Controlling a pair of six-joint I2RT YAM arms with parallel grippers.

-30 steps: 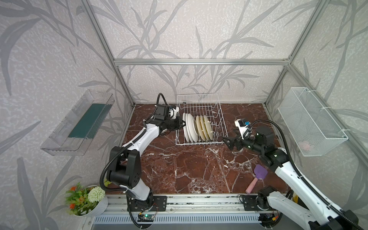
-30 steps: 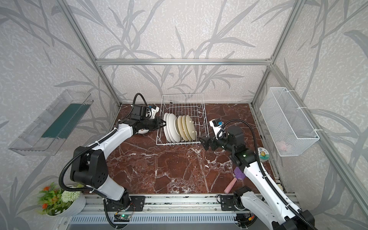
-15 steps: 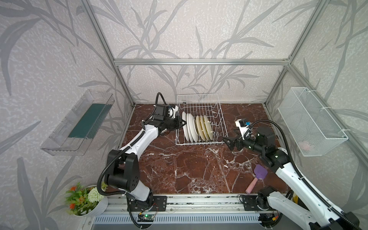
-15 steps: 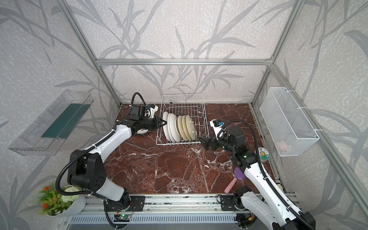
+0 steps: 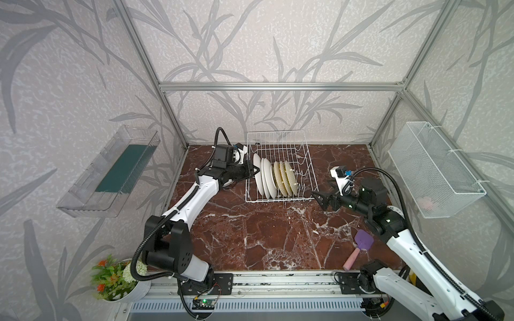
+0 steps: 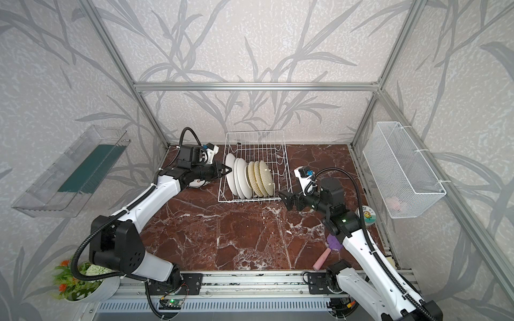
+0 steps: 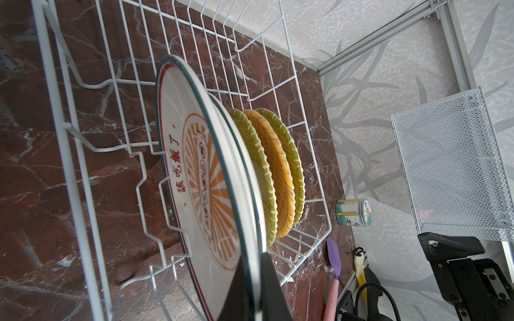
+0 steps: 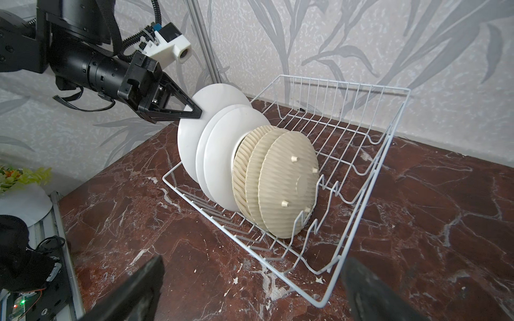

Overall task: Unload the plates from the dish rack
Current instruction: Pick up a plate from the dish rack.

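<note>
While the left arm has swung a little, its left tool (image 8: 196,112) stays shut tight on the rim of the end white plate (image 8: 189,144). That plate now seems to sit a bit higher than the other white plates (image 8: 222,158) and the three yellow woven plates (image 8: 283,180). All of them stand on edge in the dish rack (image 5: 301,166) at the back of the worktop (image 5: 264,236). I think this plate is about to come out, while the right tool (image 5: 319,194) waits wide open and empty by the rack's front corner.
</note>
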